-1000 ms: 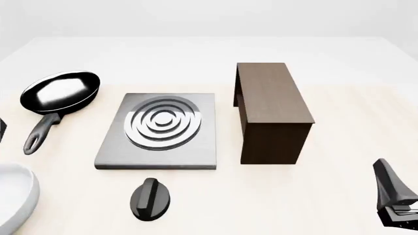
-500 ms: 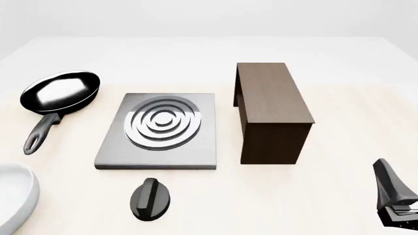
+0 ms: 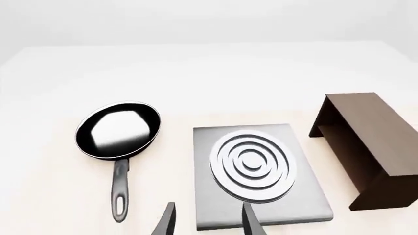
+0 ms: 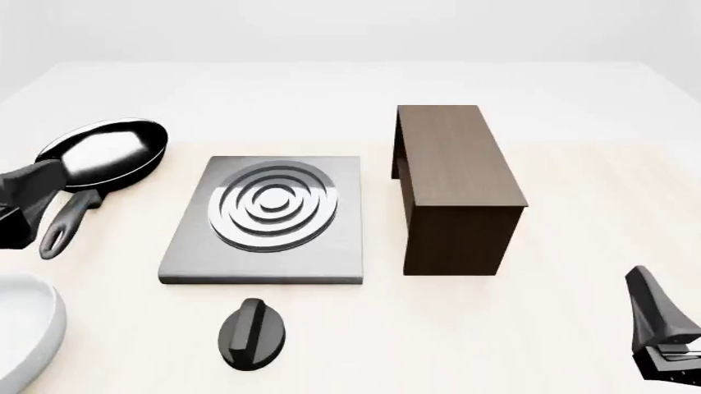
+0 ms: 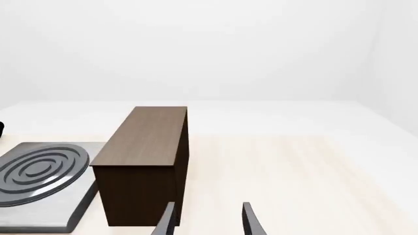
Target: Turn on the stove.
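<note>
The stove (image 4: 341,246) is a flat grey slab with silver burner rings, lying left of the table's middle. Its black oval knob (image 4: 254,332) lies apart, just in front of the slab. My left gripper (image 4: 38,187) is at the left edge, over the frying pan's handle, far from the knob. In the left wrist view it (image 3: 207,226) is open and empty, facing the stove (image 3: 308,200); the knob is out of that view. My right gripper (image 4: 655,322) is at the front right, and in the right wrist view it (image 5: 207,225) is open and empty.
A black frying pan (image 4: 104,154) lies left of the stove, also in the left wrist view (image 3: 117,129). A dark brown wooden cabinet (image 4: 455,185) stands right of the stove, close before the right gripper (image 5: 147,161). A white bowl's rim (image 4: 44,328) shows at the front left.
My left gripper has come into the front view from the left edge, above the pan's handle. The right gripper, stove and knob have not moved.
</note>
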Robot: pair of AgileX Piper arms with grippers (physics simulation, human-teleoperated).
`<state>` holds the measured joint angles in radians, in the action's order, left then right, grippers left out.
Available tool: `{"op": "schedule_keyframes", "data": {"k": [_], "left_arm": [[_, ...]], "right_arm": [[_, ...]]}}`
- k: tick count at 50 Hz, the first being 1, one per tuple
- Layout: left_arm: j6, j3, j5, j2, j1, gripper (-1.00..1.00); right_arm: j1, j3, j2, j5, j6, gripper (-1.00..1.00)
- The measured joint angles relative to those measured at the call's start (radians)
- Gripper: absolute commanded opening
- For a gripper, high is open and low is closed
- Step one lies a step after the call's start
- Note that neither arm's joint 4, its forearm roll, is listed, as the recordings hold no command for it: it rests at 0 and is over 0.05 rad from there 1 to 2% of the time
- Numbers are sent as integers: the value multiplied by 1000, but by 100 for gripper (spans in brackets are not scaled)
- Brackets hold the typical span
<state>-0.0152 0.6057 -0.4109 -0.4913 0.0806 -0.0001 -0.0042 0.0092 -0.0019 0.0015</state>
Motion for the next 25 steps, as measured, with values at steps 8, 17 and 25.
{"op": "schedule_keyframes", "data": {"k": [8,17,25], "left_arm": [[-21,-40,10,-30,21,100],[-39,-100,35,-52,42,100],[-52,-147,55,-64,60,100]], "right_arm": [[0,0,0,0,0,100],[0,0,0,0,0,100],[0,0,0,0,0,100]]}}
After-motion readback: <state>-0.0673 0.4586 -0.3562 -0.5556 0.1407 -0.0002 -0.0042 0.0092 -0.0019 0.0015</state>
